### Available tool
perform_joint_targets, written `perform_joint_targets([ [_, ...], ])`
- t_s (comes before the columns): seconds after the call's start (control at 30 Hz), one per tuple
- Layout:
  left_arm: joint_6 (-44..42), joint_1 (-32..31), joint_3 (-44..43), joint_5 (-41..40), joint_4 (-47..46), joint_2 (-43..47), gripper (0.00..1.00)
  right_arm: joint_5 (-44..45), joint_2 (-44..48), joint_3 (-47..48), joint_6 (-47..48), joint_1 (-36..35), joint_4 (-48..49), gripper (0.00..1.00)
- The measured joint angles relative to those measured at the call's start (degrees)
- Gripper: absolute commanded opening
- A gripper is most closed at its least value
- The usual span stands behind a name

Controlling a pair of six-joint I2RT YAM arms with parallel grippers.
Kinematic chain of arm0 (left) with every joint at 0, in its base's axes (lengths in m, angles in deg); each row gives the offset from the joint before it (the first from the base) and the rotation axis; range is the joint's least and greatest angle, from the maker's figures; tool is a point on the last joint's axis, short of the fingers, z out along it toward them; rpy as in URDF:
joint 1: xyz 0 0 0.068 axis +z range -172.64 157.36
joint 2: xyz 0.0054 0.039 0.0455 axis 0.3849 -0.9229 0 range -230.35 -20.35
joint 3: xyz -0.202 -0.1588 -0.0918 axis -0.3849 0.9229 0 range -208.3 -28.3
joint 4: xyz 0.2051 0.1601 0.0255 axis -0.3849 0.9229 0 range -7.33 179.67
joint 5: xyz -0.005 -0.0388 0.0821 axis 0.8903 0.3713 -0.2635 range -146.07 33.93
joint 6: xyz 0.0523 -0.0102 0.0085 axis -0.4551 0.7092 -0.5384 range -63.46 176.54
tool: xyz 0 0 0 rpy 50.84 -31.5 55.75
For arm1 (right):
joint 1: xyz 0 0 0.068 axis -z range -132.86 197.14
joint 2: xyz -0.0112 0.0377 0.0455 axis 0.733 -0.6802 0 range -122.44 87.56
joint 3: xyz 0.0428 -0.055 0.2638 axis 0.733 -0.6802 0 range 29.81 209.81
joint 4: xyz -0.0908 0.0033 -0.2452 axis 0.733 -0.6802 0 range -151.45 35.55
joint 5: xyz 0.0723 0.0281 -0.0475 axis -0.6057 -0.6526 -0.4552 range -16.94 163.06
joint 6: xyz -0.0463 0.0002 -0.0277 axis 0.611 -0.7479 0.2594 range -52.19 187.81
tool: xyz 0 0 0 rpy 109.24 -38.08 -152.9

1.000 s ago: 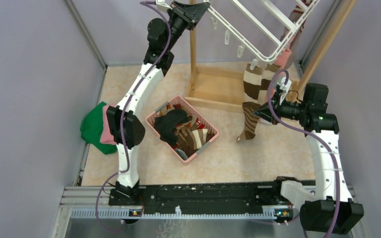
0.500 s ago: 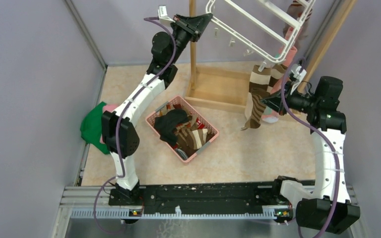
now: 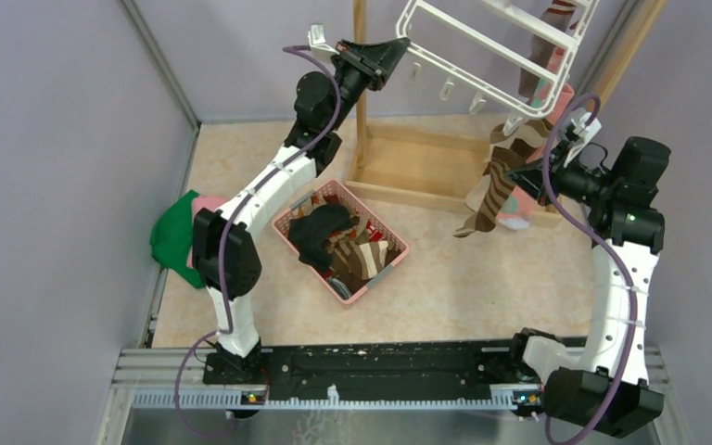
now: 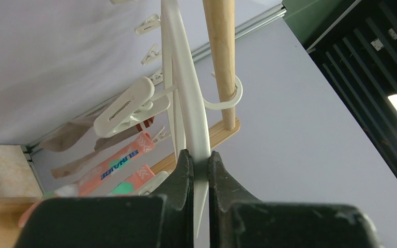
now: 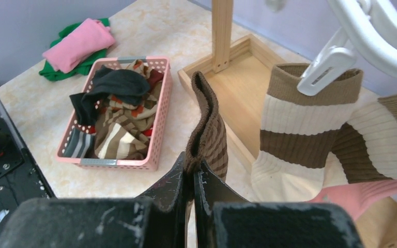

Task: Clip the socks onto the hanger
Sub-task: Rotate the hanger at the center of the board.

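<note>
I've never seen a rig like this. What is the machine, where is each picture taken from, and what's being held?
It is two robot arms bolted to a table edge, each ending in a two-finger gripper. One picture looks down from above; the other two come from cameras on the wrists. On the table are a pink basket of socks, folded green and pink cloths and a wooden stand. The left gripper is shut on the white hanger. The right gripper is shut on a brown striped sock, beside a cream-and-brown sock already clipped.
</note>
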Motion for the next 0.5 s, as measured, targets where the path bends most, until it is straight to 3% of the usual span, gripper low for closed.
perform_joint_targets([
  [0.2,-0.02,-0.96,1.99,0.04,-0.76,1.11,0.12,0.55,-0.02,0.5,0.0,2.56,-0.02,0.0],
  [0.5,0.26,-1.95,4.55,2.21,-2.23,2.1,0.31,3.61,-1.55,0.96,0.13,2.8,-0.02,0.0],
])
